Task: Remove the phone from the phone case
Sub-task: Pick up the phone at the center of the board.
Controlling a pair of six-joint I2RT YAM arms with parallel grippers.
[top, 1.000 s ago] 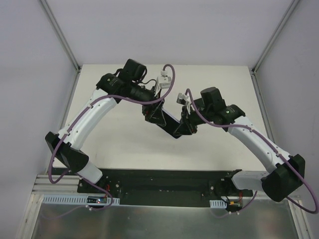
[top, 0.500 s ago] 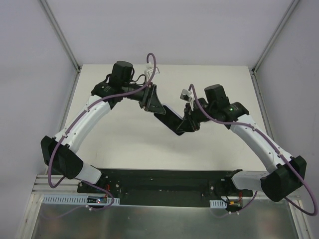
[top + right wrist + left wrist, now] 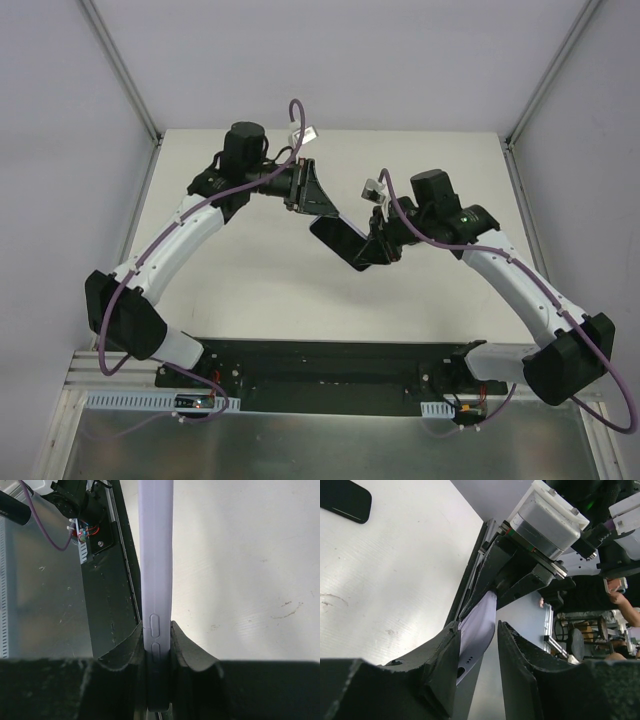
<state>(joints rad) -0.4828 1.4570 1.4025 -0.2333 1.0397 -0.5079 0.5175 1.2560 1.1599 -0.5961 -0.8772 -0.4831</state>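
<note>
The left tool [image 3: 316, 203] sits higher and further toward the upper left of the top view than a second ago, now at the upper-left corner of the lavender silicone phone case [image 3: 338, 240]. Its purple cable [image 3: 296, 108] loops higher too. In its wrist view the left tool [image 3: 477, 625] has its fingers close on either side of the case [image 3: 479, 612] end. I cannot tell whether they press.

The right tool [image 3: 376, 246] has barely shifted. In its own view the right tool [image 3: 156, 625] pinches the case [image 3: 156, 555] across the thin buttoned edge.

The case hangs tilted above the white table [image 3: 250, 285] at frame centre, dark face up and lavender back down. I cannot tell the phone apart from the case.

A black rounded slab [image 3: 345, 500] lies on the table at the upper left of the left wrist view, and I cannot tell what it is.

White table shows below and left of the case, down to the black base rail [image 3: 330, 365]. The far edge lies just above the left arm.
</note>
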